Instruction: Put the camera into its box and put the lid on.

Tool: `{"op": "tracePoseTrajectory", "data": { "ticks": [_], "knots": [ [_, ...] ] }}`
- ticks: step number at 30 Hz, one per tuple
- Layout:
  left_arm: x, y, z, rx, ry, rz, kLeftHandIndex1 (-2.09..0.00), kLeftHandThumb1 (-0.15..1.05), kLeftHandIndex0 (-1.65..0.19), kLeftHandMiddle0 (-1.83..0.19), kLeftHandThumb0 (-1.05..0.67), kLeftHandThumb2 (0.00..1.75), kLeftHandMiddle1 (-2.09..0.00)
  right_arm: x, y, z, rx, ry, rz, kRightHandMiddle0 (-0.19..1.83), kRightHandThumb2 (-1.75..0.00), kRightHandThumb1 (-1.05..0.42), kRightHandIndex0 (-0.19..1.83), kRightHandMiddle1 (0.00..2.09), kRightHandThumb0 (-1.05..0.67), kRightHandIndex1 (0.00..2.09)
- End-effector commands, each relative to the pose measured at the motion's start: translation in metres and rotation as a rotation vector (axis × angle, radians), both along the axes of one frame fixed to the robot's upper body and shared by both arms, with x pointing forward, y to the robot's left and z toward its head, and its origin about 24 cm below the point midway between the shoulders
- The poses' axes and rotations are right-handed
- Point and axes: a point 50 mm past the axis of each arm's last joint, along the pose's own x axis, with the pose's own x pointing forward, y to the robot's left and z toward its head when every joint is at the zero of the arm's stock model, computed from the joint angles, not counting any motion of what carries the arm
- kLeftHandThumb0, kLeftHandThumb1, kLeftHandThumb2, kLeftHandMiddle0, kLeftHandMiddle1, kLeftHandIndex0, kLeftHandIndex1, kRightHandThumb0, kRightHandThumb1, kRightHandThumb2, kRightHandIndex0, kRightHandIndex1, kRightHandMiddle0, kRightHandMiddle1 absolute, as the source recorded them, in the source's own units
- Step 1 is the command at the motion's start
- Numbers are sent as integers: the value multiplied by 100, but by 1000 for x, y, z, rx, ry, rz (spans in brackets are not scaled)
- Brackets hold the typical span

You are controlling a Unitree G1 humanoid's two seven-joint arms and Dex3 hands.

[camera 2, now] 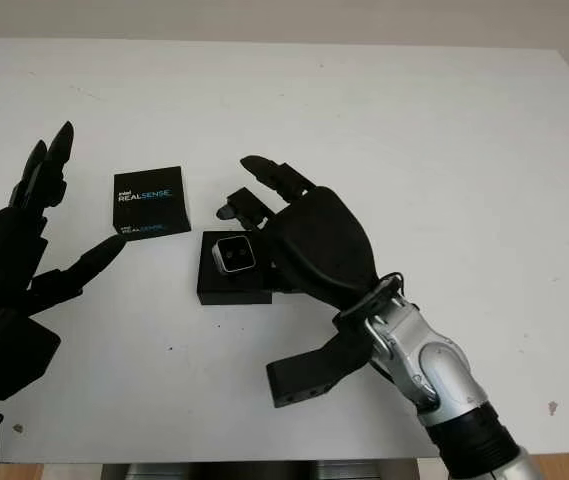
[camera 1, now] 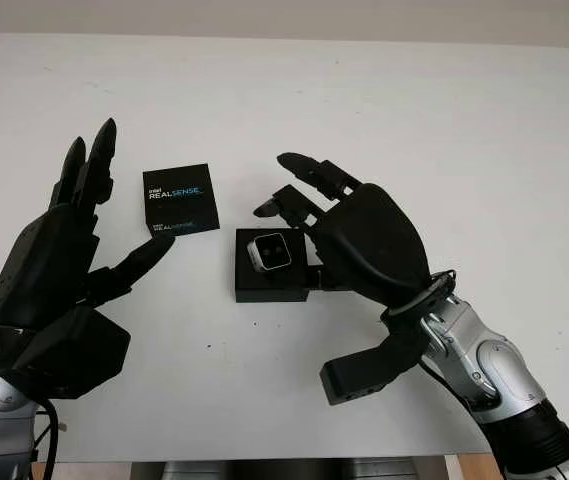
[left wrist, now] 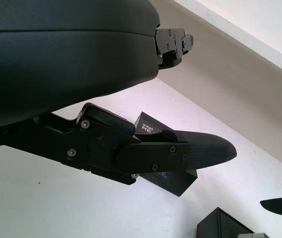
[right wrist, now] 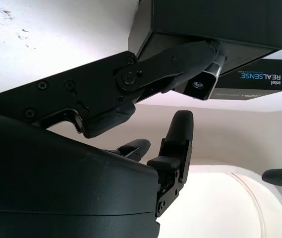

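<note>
Camera (camera 1: 269, 252) resting on top of the black box (camera 1: 264, 285), silver face up, roughly in the middle of the table (camera 1: 414, 120). Looks perched on top rather than seated in a recess. The first half of the task is not done yet.

Box without its cover. Lid (camera 1: 179, 198), black with white lettering on top, flat on the table just beside the box, on the left hand's side and a little farther back, not touching it. Leaves the whole second half to do: pick up the lid, carry it over the box, square it up and press it down.

Right hand (camera 1: 369, 240) right over the box from its own side, open, nothing clamped. Thumb (right wrist: 180, 57) lies across the box top against the camera's body in the right wrist view, likely steadying or letting go rather than gripping. Needs to clear away before any lid can come down.

Left hand (camera 1: 54, 270) open and empty, raised near the lid, thumb tip just beside the lid's near corner, no grip yet. Best placed of the two for taking the lid.
</note>
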Motion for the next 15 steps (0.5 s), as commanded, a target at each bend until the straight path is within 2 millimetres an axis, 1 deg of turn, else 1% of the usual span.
{"op": "tracePoseTrajectory", "data": {
  "ticks": [1,11,15],
  "knots": [
    [-2,-1,1,9,-4,-3,-6,105,13,19,-83,45,0,-1,1,0,-4,-4,8,31,-5,-92,33,99,-74,28],
    [-3,-1,2,9,-5,-4,-5,105,14,19,-83,45,0,0,1,-1,-21,3,12,37,-5,-90,33,97,-73,29],
    [-3,-1,3,5,-9,0,-5,105,14,19,-83,44,0,-2,0,-2,-54,18,18,37,-5,-89,31,98,-72,29]
  ]
}}
